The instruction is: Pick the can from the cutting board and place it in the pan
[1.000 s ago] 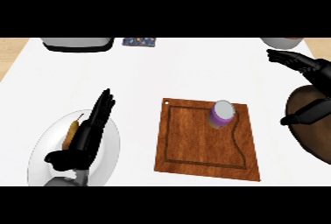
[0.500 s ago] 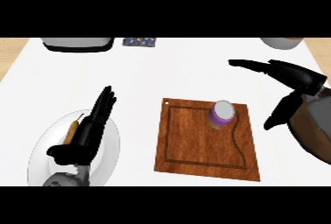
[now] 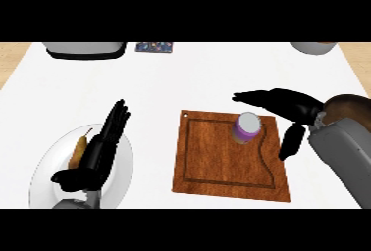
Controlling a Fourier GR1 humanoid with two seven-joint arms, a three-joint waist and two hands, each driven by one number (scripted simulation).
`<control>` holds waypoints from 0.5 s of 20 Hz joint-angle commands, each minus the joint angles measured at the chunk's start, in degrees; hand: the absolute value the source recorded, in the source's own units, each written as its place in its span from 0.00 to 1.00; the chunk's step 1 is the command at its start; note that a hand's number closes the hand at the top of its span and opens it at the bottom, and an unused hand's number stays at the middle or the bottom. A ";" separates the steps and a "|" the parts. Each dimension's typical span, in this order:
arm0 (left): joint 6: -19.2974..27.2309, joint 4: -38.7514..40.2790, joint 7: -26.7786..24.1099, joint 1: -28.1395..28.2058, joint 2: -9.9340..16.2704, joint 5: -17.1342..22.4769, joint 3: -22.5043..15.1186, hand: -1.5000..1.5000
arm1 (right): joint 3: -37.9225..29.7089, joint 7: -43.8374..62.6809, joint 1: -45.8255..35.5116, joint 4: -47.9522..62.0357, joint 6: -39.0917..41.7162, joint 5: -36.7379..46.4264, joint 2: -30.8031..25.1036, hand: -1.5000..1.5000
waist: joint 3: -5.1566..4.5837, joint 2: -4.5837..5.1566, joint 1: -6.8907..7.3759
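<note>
A purple can [image 3: 247, 128] with a silver top stands upright near the far right corner of the wooden cutting board [image 3: 221, 162]. My right hand [image 3: 284, 104] hovers just right of and above the can, fingers stretched toward the left and thumb hanging down beside the board; it holds nothing. The dark pan [image 3: 349, 104] shows only partly behind my right wrist. At the lower left, my left hand [image 3: 95, 154] rests open with straight fingers over a white plate [image 3: 51, 162].
A yellowish food item [image 3: 79, 148] lies on the white plate beside my left hand. At the far edge sit a grey appliance [image 3: 83, 49], a small patterned object [image 3: 155, 47] and a bowl [image 3: 314, 47]. White counter surrounds the board.
My right hand has swung in from the far right toward the can, fingers now reaching over the board's far right corner. The can and left hand have stayed put.
</note>
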 commanded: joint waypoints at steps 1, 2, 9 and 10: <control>-1.55 2.18 0.07 -1.99 -0.94 -0.49 1.12 0.50 | -0.51 1.71 -0.75 2.94 1.07 4.89 3.95 0.00 | 0.01 0.06 -0.07; -1.78 0.10 0.46 0.20 -0.33 -0.49 1.42 0.50 | -0.74 2.23 -0.60 2.69 1.91 5.58 5.16 0.00 | 0.01 0.03 0.00; -2.84 -0.15 0.12 1.28 -1.35 -2.27 2.58 0.50 | -6.75 -2.45 -0.09 4.90 3.65 9.46 4.87 0.00 | 0.01 0.01 -0.10; -1.90 -3.71 2.90 2.29 -1.70 -3.02 1.73 0.50 | -6.16 -0.13 2.26 3.49 2.19 10.96 7.03 0.00 | 0.02 -0.02 -0.12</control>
